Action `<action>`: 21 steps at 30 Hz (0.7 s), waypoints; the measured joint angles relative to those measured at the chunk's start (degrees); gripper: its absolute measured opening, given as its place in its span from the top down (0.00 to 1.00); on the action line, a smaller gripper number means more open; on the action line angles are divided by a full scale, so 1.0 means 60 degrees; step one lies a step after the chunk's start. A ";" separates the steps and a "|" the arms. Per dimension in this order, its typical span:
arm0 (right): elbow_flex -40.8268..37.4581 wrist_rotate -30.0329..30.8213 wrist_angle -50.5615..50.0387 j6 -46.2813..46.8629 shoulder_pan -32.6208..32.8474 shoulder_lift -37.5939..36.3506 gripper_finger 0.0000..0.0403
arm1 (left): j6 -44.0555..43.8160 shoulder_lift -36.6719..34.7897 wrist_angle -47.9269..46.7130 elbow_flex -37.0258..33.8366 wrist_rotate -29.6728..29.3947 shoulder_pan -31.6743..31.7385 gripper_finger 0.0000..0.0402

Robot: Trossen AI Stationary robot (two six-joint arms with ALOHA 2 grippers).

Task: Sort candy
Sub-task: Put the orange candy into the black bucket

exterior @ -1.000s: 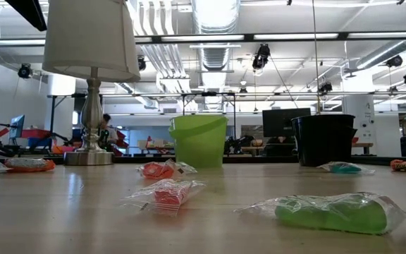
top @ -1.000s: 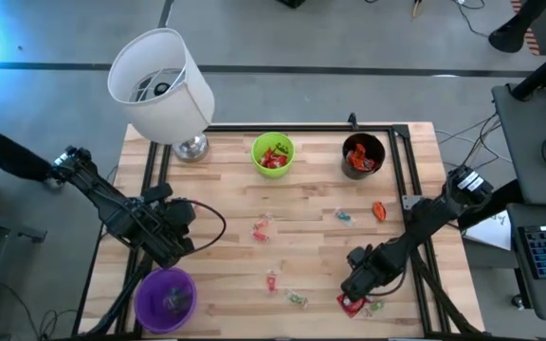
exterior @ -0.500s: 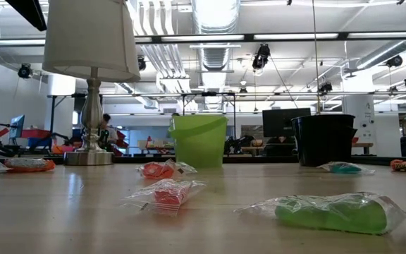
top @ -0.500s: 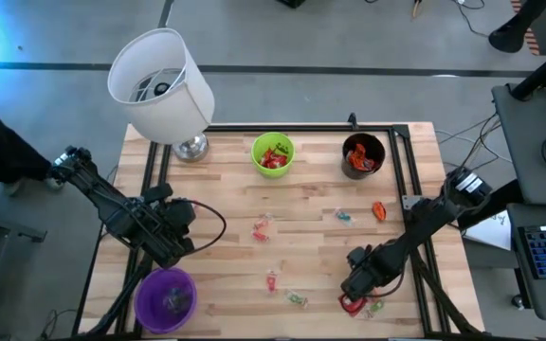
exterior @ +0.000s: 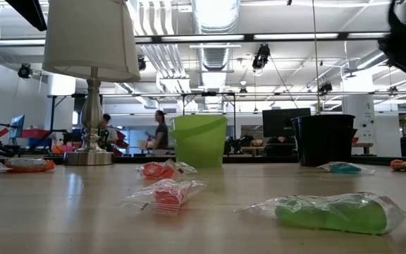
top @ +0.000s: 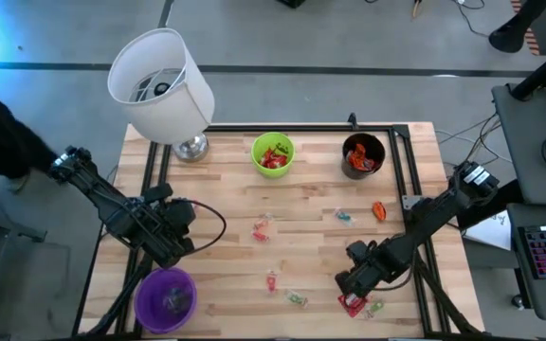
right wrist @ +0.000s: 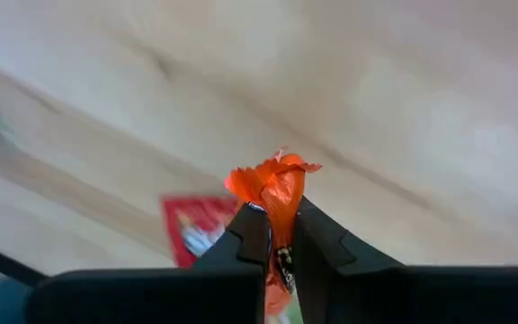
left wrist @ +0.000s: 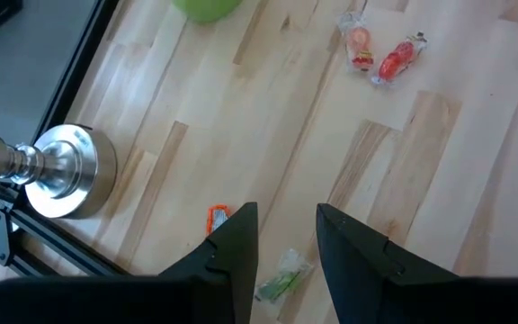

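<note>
Gripping a crumpled orange-red candy [right wrist: 272, 193] between its closed fingers, the right gripper [right wrist: 277, 236] hangs just above the wooden table [top: 226, 199], near the table's front right corner. A red flat packet [right wrist: 194, 229] lies on the boards directly beneath and just behind the held piece; from overhead the same packet [top: 351, 304] shows just in front of the gripper [top: 349, 281], with a green sweet [top: 376, 307] beside it. Farther out from that hand, toward the middle of the table, sit a green wrapped candy [top: 297, 299], a red one in clear wrap [top: 272, 279] and another red one [top: 262, 227]; beyond the hand, toward the cups, lie a teal sweet [top: 345, 216] and an orange piece [top: 378, 209]. The green cup [top: 273, 154] and the black cup [top: 363, 155], both holding candy, stand at the far edge, well apart from the gripper. The left gripper [left wrist: 285, 236] waits over the table's left side with its fingers partly open and holding nothing, a green-wrapped sweet [left wrist: 281, 277] and a small orange piece [left wrist: 217, 216] on the boards under it, the lamp base [left wrist: 66, 171] off to its side and the purple cup [top: 166, 298] near it
</note>
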 joint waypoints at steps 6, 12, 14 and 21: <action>0.0705 0.1993 -0.2038 -0.0232 -0.0724 -0.0723 0.96 | 0.0000 0.0004 0.0004 0.0000 -0.0003 0.0000 0.76; 0.1075 0.2937 -0.4106 -0.1550 -0.1924 -0.1624 0.96 | -0.0061 0.0007 0.0014 0.0000 0.0000 0.0000 0.76; 0.1037 0.3126 -0.4418 -0.2191 -0.2414 -0.2013 0.96 | -0.0073 0.0007 0.0044 0.0000 0.0000 0.0000 0.76; 0.1017 0.4175 -0.5043 -0.4932 -0.4595 -0.3305 0.96 | -0.0507 0.0010 0.0087 0.0000 0.0004 0.0000 0.76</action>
